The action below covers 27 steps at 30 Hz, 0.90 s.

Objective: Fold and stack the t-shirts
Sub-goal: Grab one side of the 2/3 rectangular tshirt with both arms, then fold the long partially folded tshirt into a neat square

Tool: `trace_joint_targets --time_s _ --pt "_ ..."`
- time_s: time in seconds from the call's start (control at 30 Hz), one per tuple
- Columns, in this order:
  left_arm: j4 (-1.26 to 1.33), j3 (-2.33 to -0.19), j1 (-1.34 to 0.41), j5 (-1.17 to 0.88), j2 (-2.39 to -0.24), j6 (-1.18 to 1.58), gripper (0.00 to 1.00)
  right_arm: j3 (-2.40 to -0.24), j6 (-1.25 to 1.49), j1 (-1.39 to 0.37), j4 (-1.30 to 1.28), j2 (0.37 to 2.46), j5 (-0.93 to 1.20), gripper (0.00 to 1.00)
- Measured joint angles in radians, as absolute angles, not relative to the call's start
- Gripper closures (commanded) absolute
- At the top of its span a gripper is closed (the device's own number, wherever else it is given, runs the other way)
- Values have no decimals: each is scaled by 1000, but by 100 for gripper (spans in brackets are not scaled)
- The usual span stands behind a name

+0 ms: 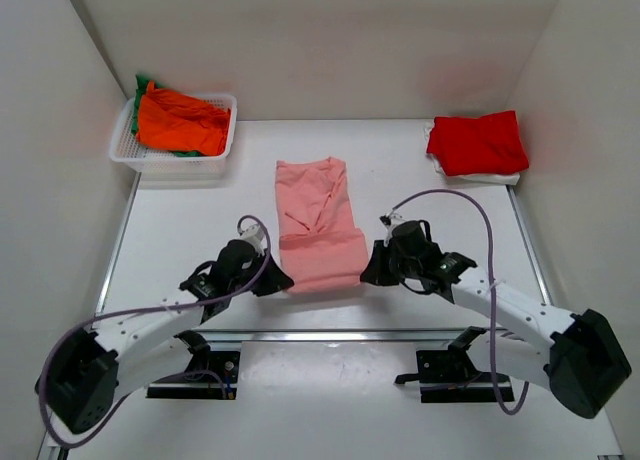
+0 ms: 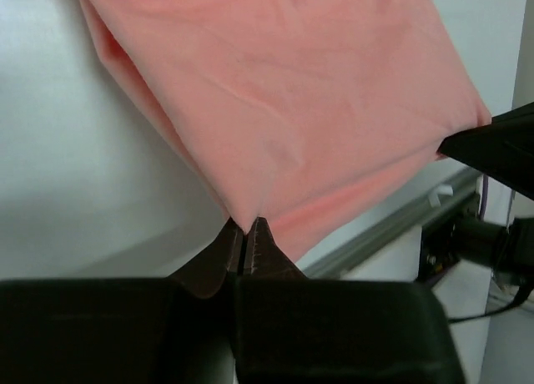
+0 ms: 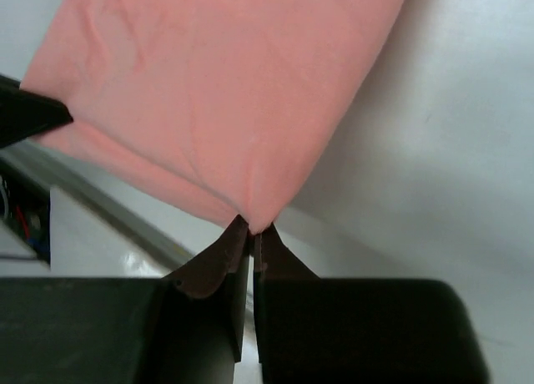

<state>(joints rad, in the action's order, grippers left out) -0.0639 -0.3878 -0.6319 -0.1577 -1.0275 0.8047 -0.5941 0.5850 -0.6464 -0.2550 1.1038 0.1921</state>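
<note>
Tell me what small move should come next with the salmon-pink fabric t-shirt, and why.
Probably lift both near corners together and carry them toward the far end. The left gripper and right gripper are each shut on a near corner of the salmon-pink fabric t-shirt, which lies lengthwise as a narrow strip, so halving it seems due.

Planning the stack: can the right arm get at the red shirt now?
Probably not yet: the right gripper is shut on the pink shirt, though nothing blocks the way to the red shirt.
</note>
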Motion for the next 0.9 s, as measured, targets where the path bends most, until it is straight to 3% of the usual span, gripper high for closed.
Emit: trace_joint_targets --time_s 0.27,0.47,0.7,0.9 --pt "-261 -251 -711 -134 -690 932 100 -483 659 -838 -332 931 207 100" --pt "-316 -263 -676 -146 -587 993 100 -475 648 -771 -351 889 284 100" --pt "-287 -501 -483 -190 -867 936 100 -725 522 -526 -340 1080 450 100" --pt "-133 -704 -323 -232 -1225 859 100 -989 418 -377 -263 1434 553 100"
